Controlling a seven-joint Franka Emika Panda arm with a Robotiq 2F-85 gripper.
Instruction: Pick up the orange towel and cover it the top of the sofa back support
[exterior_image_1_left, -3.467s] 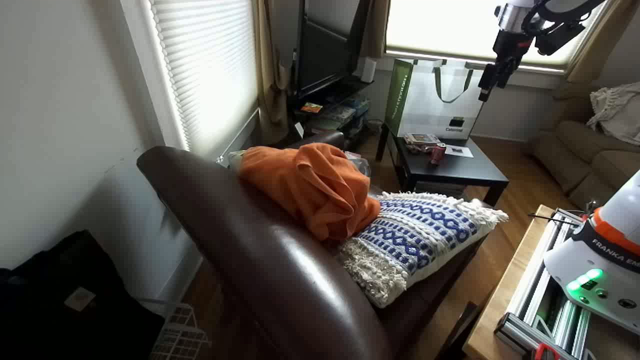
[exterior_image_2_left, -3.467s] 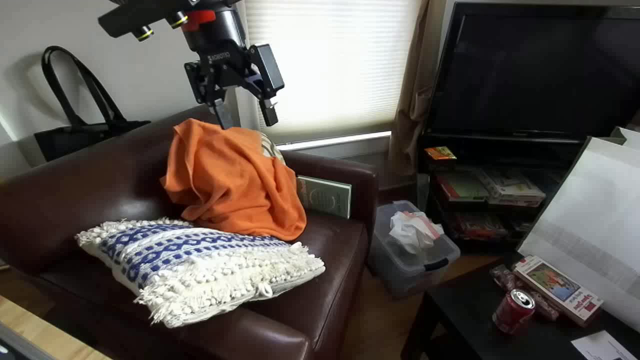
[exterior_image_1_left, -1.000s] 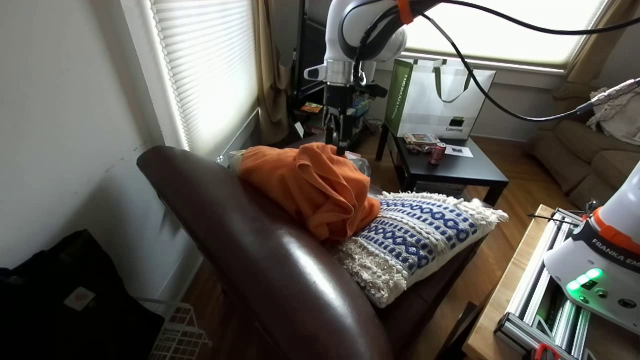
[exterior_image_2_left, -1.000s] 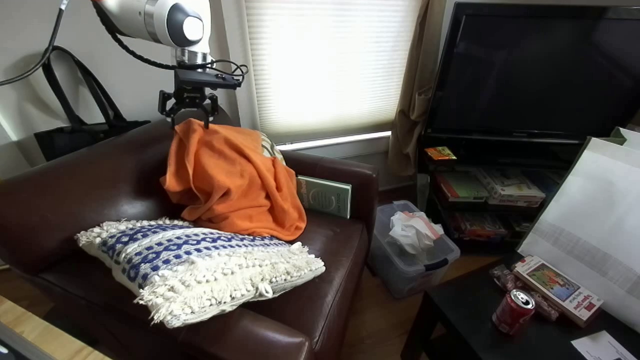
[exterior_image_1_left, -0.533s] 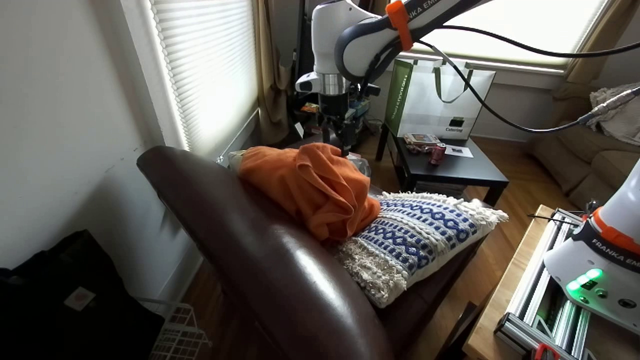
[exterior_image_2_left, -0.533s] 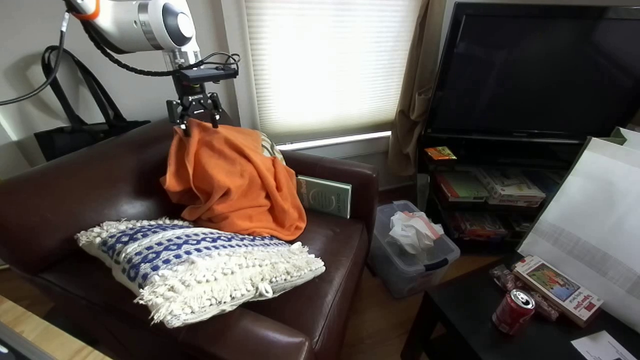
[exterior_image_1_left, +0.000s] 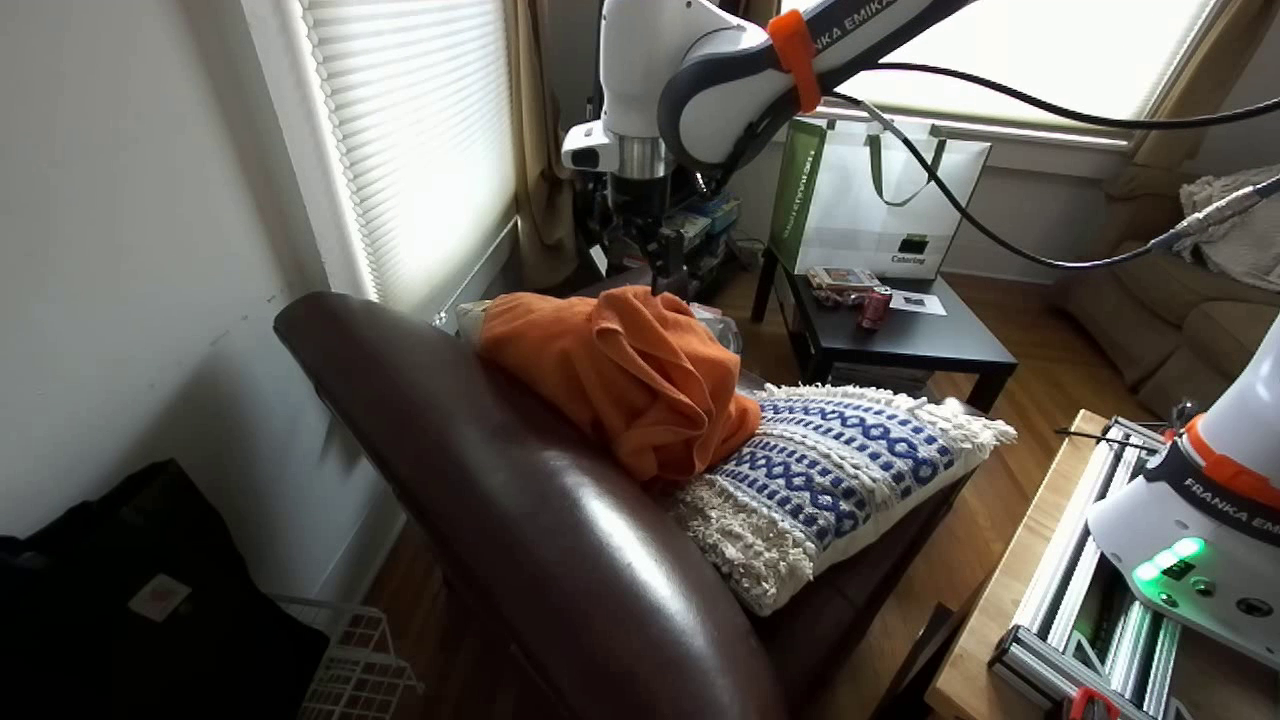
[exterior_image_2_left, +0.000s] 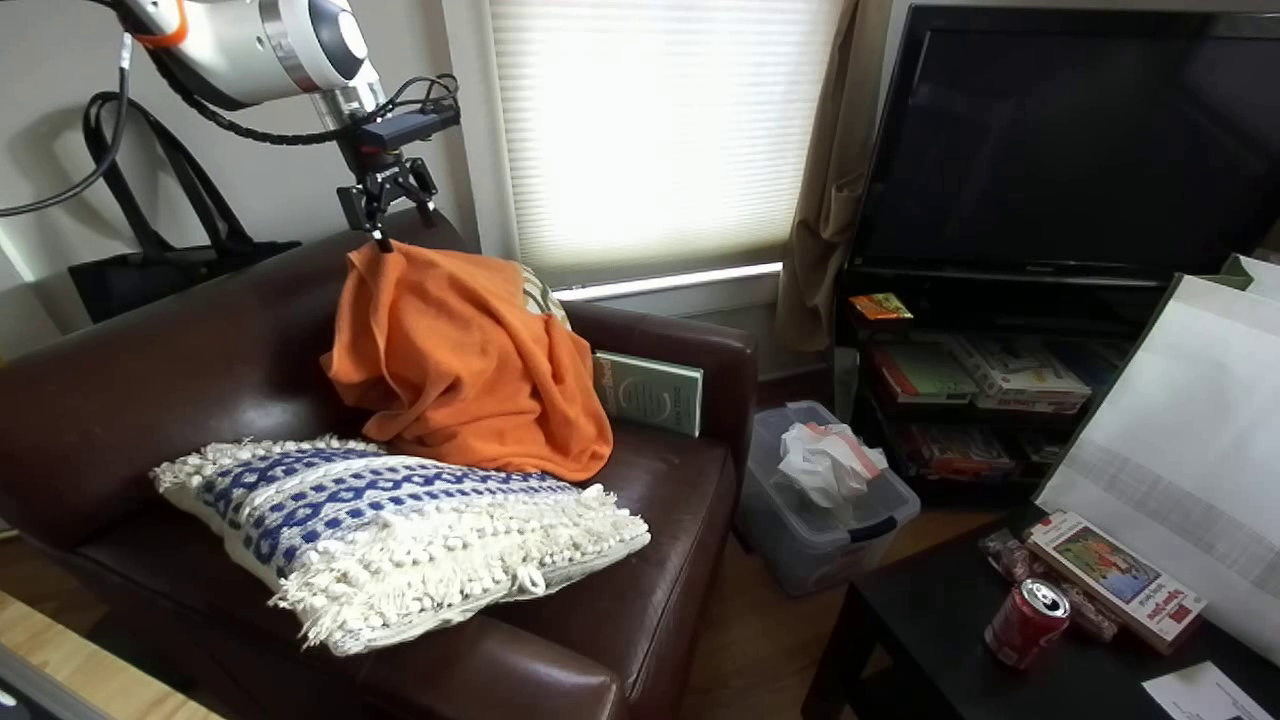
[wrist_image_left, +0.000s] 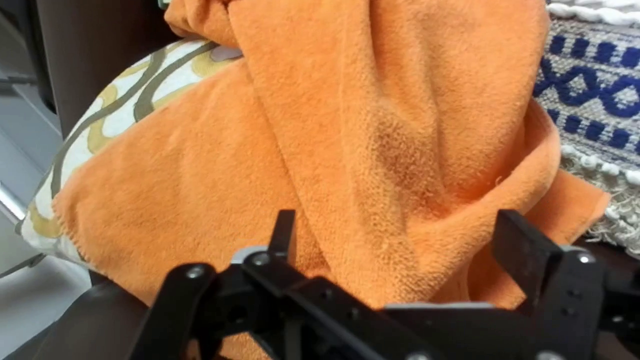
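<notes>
In an exterior view, our claw (exterior_image_1_left: 662, 281) has just slid a long way toward 9 o'clock, near the 12 o'clock edge of the orange towel (exterior_image_1_left: 625, 375). We reckon that's lining up the grab; the sofa back (exterior_image_1_left: 520, 490), at the towel's 7 o'clock, isn't covered yet. In an exterior view we've got the claw (exterior_image_2_left: 406, 229) at the towel's 11 o'clock, leaning more than half a second ago, while the towel hasn't budged. Wrist view: fingers (wrist_image_left: 285, 232) spread wide, nothing held, towel draped over a patterned pillow (wrist_image_left: 122, 105) that peeks out around 10 o'clock.
</notes>
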